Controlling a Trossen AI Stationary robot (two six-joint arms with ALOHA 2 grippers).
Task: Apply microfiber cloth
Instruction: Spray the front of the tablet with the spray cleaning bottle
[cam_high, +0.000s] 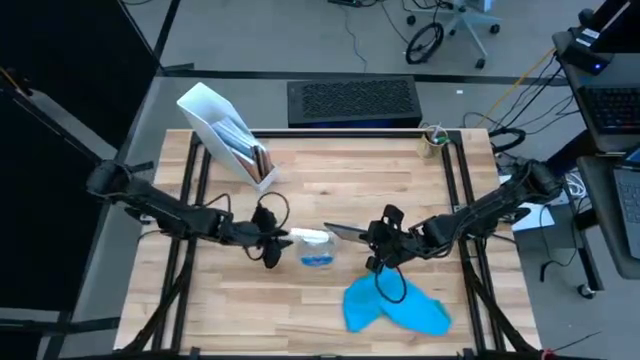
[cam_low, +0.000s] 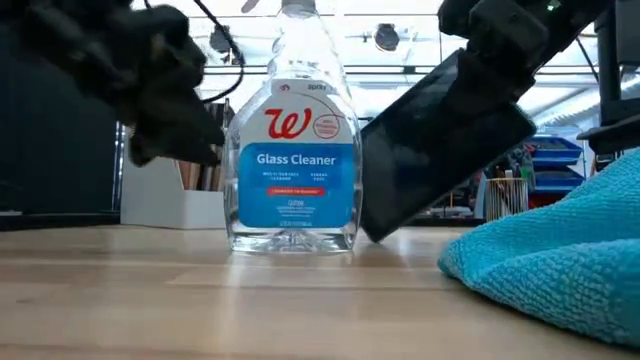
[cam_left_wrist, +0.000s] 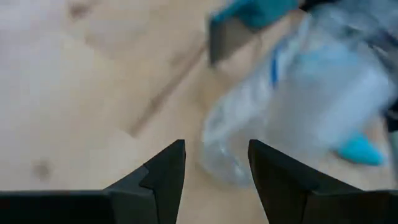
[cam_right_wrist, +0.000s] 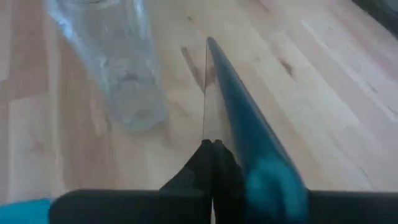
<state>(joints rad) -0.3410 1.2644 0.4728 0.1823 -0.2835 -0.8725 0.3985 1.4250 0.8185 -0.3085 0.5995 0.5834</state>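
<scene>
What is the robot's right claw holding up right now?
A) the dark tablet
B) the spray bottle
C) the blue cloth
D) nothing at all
A: the right claw is pinched shut on the edge of the dark tablet, which tilts with one corner on the table, while the blue microfiber cloth lies untouched and the glass cleaner bottle stands free.
</scene>
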